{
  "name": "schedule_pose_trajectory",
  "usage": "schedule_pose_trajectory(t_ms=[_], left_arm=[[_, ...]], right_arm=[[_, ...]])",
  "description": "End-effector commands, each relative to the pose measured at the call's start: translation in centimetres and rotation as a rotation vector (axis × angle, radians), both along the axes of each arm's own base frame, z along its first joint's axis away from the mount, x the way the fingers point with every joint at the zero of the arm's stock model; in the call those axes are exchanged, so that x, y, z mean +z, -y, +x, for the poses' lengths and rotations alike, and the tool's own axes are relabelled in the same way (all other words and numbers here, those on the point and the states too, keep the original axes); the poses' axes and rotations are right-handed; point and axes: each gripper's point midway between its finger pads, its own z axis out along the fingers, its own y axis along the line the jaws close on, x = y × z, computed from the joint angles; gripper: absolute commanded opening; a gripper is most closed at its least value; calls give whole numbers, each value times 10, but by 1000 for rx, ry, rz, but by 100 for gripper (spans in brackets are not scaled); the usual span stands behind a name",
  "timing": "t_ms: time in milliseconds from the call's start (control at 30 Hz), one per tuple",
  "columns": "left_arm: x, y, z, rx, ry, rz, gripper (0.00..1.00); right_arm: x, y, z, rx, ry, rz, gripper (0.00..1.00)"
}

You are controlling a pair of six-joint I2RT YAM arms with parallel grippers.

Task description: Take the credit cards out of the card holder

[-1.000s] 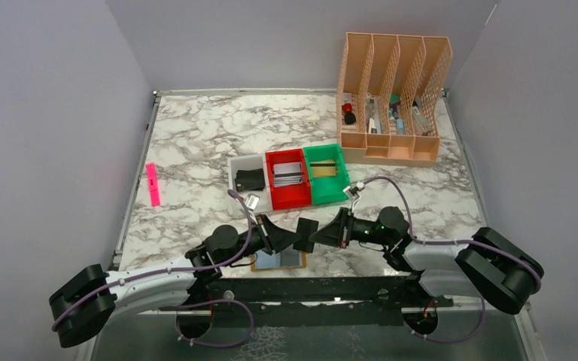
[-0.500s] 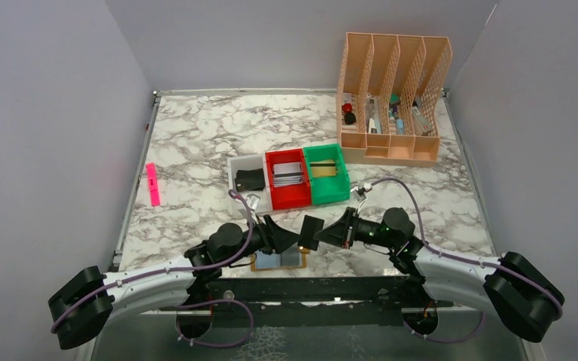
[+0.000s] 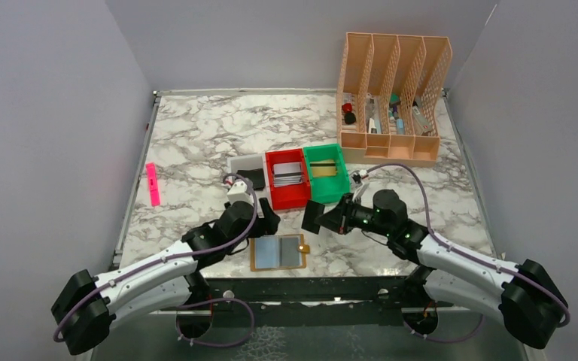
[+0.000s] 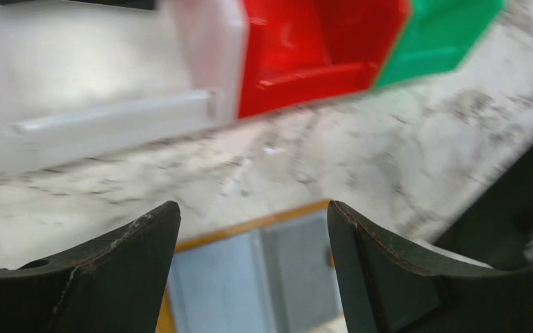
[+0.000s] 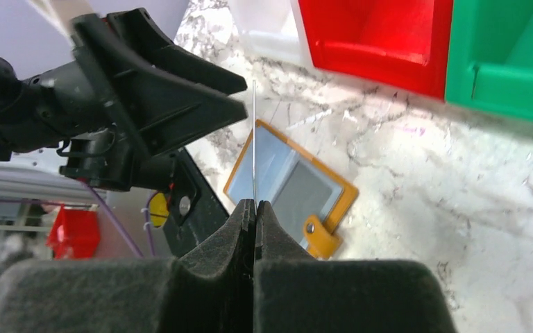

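Just beside left gripper (image 4: 253,209), card holder (image 3: 278,253)

Marble tabletop (image 3: 196,135), white with grey veins. The red bin (image 3: 292,200) sits mid-tabletop, with a white bin (image 3: 242,163) touching its left side and a green bin (image 3: 330,194) touching its right. Beyond the red bin and to the right stands a peach slotted organizer (image 3: 391,147). Well left of the red bin lies a pink strip (image 3: 152,184). On the red bin's near side, apart from it, the card holder (image 3: 278,253) lies flat, pale blue panels up, tab pointing right.

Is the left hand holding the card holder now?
No, the left hand is open and empty, and the card holder lies flat beneath it.
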Motion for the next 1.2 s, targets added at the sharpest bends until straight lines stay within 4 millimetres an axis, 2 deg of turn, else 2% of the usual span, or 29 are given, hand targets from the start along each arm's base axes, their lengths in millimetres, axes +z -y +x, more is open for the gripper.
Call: schedule_pose_trajectory(t_ms=[0,167,333,567,800,967,1167], left_arm=[[-19,-48,27,137,-41,178,81],[-4,-89,51,292,-16,130,83],[10,-124,49,446,32,114,86],[16,-134,38,513,56,30,88],[21,-140,32,556,77,-27,88],[24,-144,29,583,99,-68,88],[27,-154,27,632,122,-88,88]], right_arm=[[-6,2,19,-24,43,-136,2],[4,-5,37,-24,77,-212,1],[21,-23,53,-31,154,-294,1],[38,-66,72,-40,289,-453,1],[49,-102,96,-133,472,-688,1],[46,-131,112,-124,535,-762,1],[30,-167,130,-82,595,-836,1]])
